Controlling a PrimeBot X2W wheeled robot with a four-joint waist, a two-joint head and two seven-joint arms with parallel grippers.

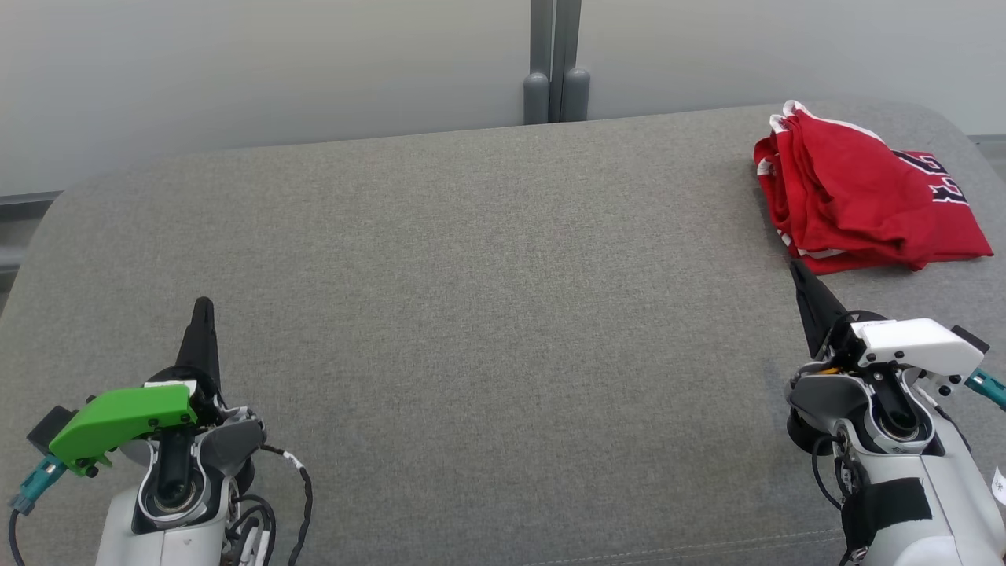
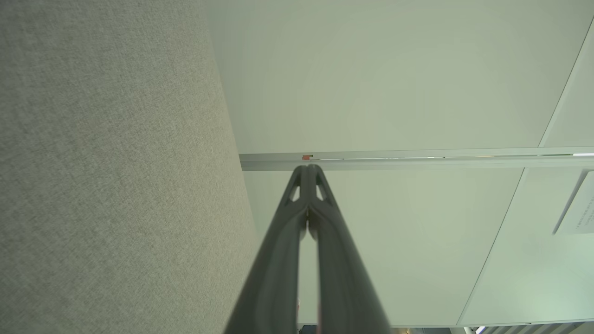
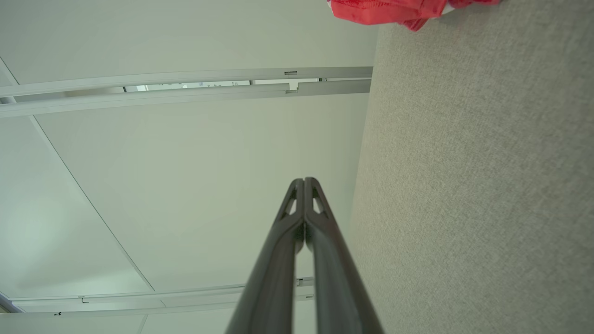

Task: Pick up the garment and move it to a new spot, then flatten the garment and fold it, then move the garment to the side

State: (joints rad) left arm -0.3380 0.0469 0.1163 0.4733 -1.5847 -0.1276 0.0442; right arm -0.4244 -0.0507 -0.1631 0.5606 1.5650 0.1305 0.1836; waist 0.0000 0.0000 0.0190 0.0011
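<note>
Garment (image 3: 394, 9): cut off by top edge, right wrist view. Lettering (image 1: 939, 177): partly folded under. Wall notice (image 2: 580, 208): illegible, edge-cropped.

A: Entry: cushion (image 1: 471, 330) is grey woven cloth, matt, coarse-grained; shirt (image 1: 857, 204) is red cloth, soft, creased.
B: Added: left gripper (image 2: 308, 168) and right gripper (image 3: 304, 180) have dark plastic fingers (image 3: 274, 260), smooth, faintly glossy; wall panel (image 2: 394, 83) smooth, matt.

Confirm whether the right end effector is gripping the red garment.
No, the right end effector is shut on nothing, and the red garment lies apart from it.
</note>
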